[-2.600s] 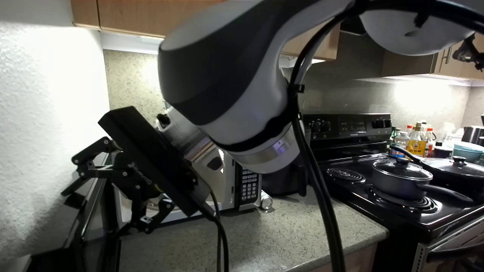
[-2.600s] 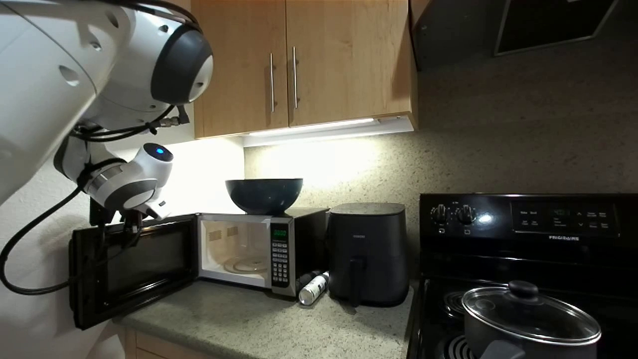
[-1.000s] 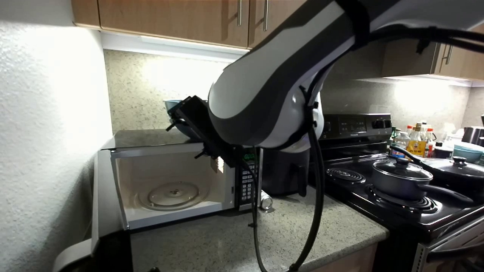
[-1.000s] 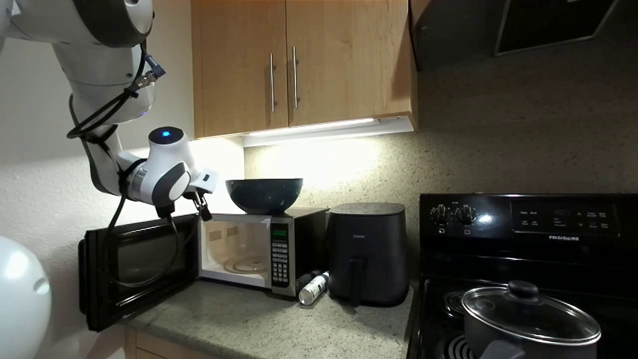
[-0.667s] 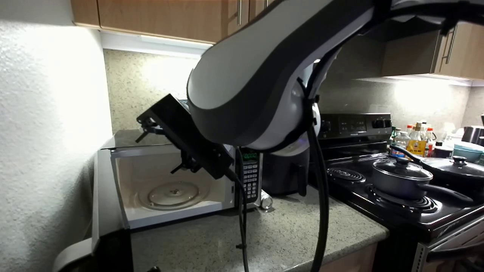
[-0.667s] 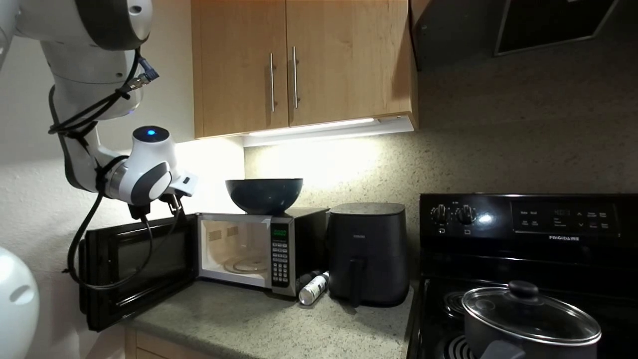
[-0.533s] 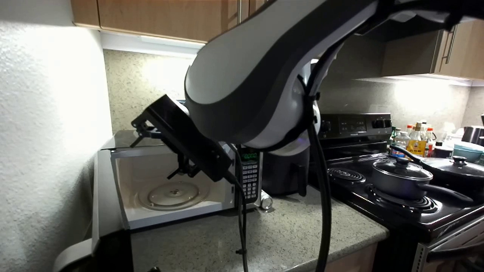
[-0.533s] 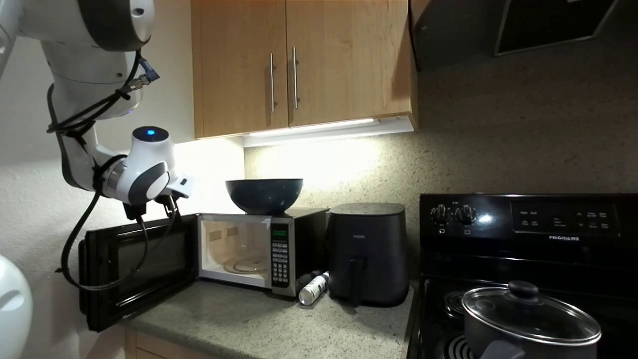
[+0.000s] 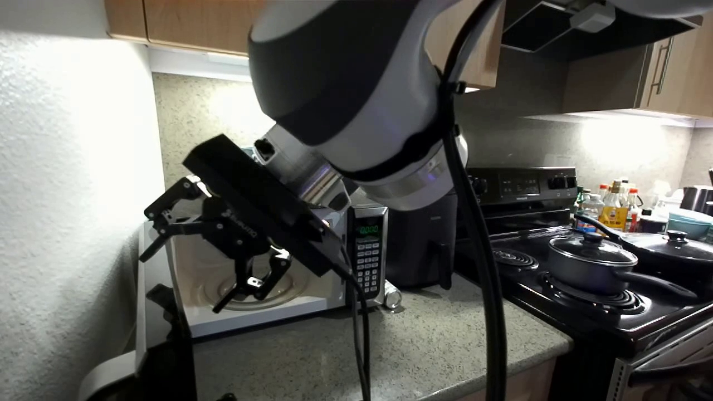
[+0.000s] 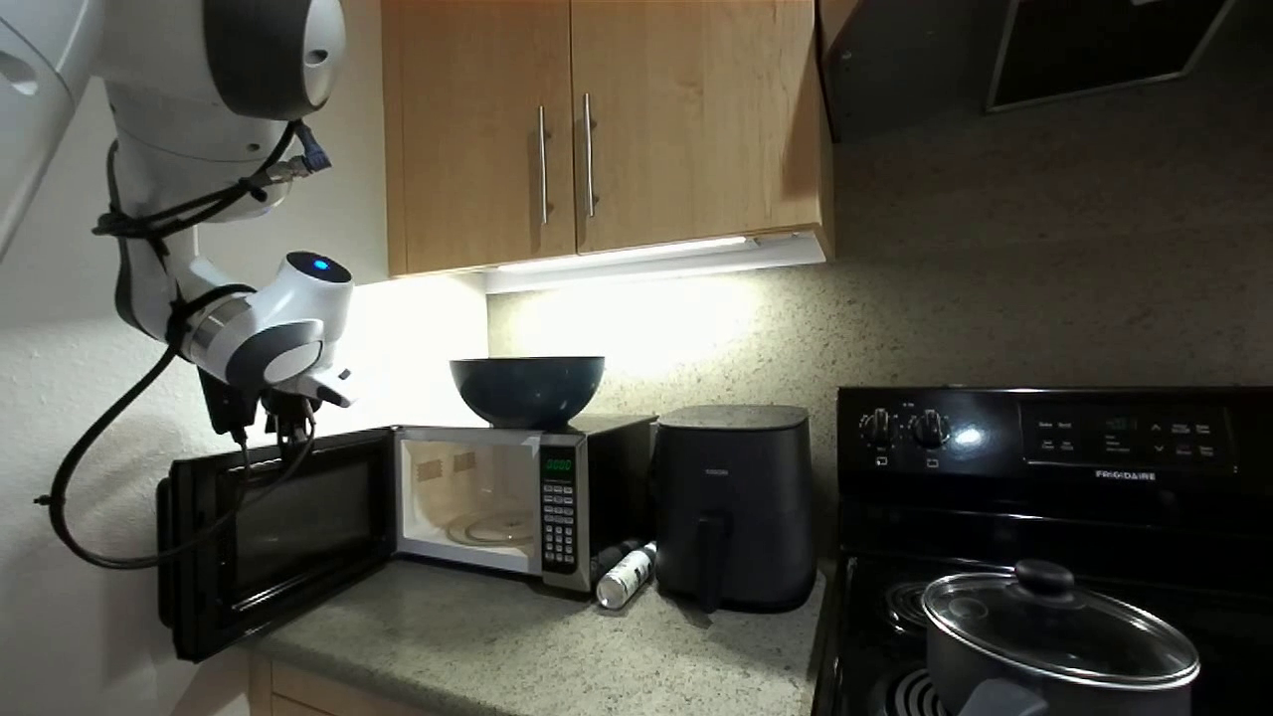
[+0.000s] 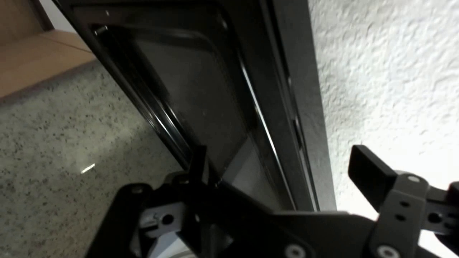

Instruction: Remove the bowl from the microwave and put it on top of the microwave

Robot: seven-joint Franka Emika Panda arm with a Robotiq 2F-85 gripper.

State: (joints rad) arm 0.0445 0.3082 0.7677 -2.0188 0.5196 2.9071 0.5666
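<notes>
The dark blue-black bowl (image 10: pixel 527 391) sits upright on top of the stainless-steel microwave (image 10: pixel 587 497). In an exterior view only a sliver of the bowl's rim (image 9: pixel 248 151) shows behind my arm. The microwave's door (image 10: pixel 298 532) stands wide open to the left, and its cavity holds only the glass turntable (image 9: pixel 256 287). My gripper (image 9: pixel 182 283) is open and empty, tilted down in front of the cavity beside the door. In the wrist view the fingers of my gripper (image 11: pixel 278 157) are spread, with the door (image 11: pixel 200 86) between and beyond them; no contact shows.
A white wall (image 9: pixel 72 184) is close on the left behind the door. A black air fryer (image 10: pixel 736 507) and a lying bottle (image 10: pixel 627 577) are right of the microwave. The stove holds a lidded pot (image 10: pixel 1059 636). Wooden cabinets (image 10: pixel 676 129) hang above.
My gripper first moved right and up near the bowl, then back left and down toward the door. The door stands slightly less open than 2.6 s ago. The bowl has not moved.
</notes>
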